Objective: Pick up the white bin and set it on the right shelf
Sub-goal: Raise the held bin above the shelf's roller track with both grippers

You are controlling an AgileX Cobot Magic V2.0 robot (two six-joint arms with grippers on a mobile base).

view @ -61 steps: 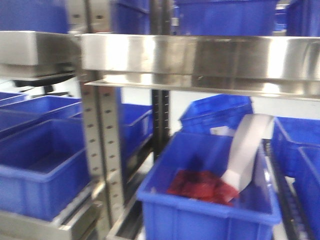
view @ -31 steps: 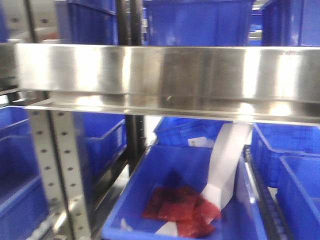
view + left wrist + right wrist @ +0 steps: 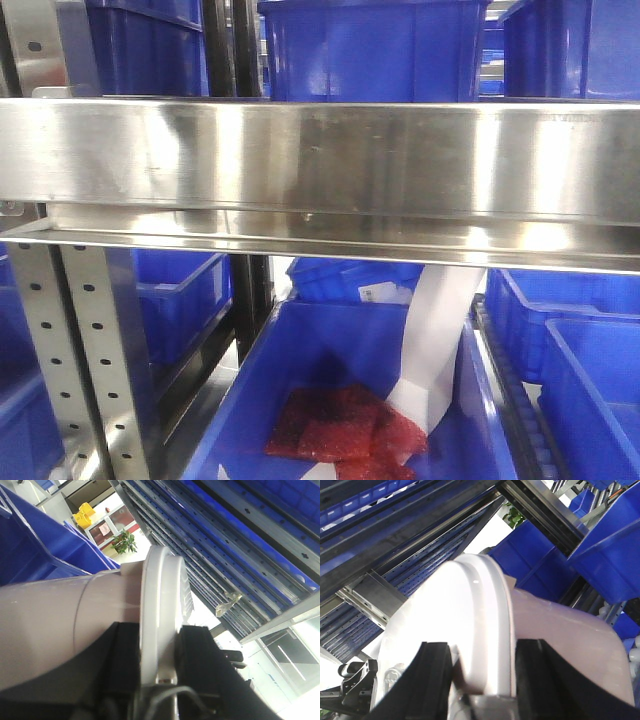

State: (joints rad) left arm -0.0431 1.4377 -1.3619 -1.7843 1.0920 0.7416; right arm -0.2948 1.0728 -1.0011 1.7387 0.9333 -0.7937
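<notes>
White bin [image 3: 50, 615] is carried off-shelf, lid rim pinched by left gripper [image 3: 160, 647] and right gripper [image 3: 487, 672]. If raised too little, it could be clipped on the right shelf [image 3: 320, 160] and pulled from that thin grip.

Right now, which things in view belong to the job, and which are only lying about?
For the job: white bin, held by left end effector and right end effector; right shelf.
Lying about: blue crates; red packets; white strip.
</notes>
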